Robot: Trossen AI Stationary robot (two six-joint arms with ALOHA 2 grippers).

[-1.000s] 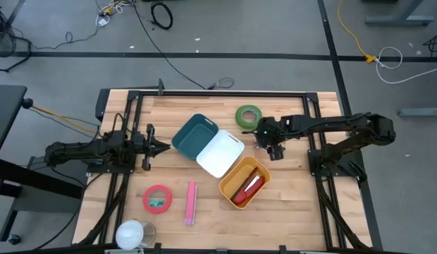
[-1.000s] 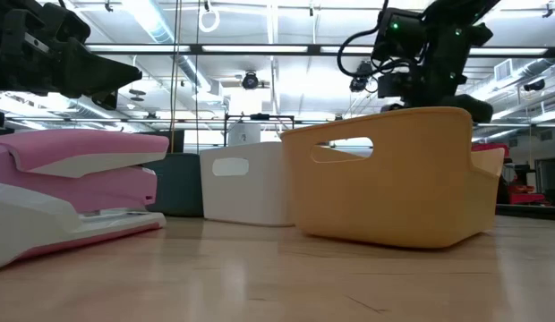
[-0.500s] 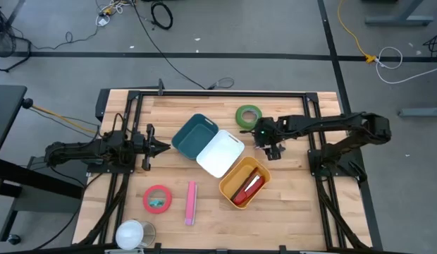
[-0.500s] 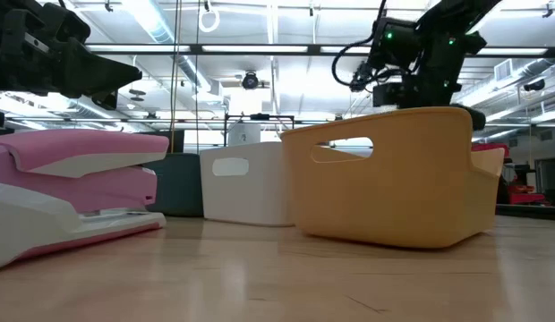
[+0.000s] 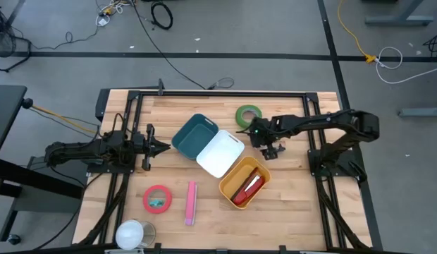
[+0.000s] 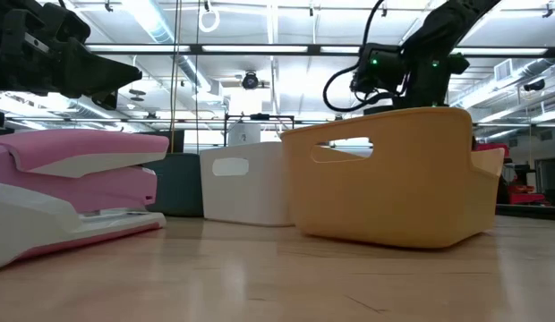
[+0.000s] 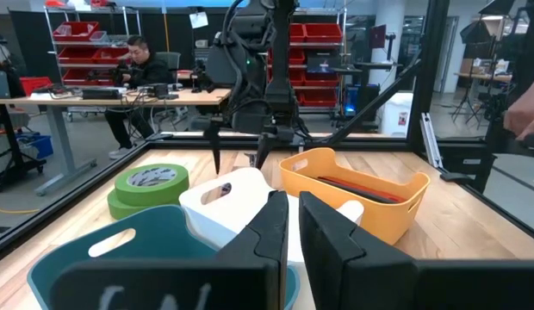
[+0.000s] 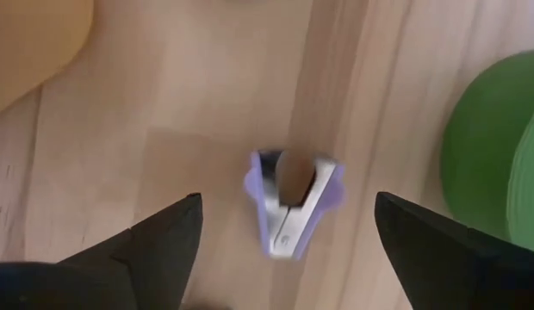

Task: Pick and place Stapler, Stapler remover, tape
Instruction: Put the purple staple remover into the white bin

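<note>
R gripper [image 8: 280,237] hangs over the purple staple remover [image 8: 293,202], jaws wide apart either side of it, nothing held — prob. lined up to drop and pinch it. Remover lies on the table [image 5: 289,176], green tape [image 5: 248,116] just beside at approx 10 o'clock, yellow bin [image 5: 244,183] at approx 7. L gripper [image 7: 288,228] waits w/ jaws together near the teal bin [image 5: 194,135].

Staple remover [image 8: 293,204] hidden under right arm in high view. Green tape [image 8: 499,155] cut off by right wrist frame edge. Yellow bin [image 6: 394,174] hides its contents in low view. Pink stapler [image 6: 67,192] cut off at low view's left edge. White object [image 5: 134,235] at surface edge, unidentifiable.
</note>
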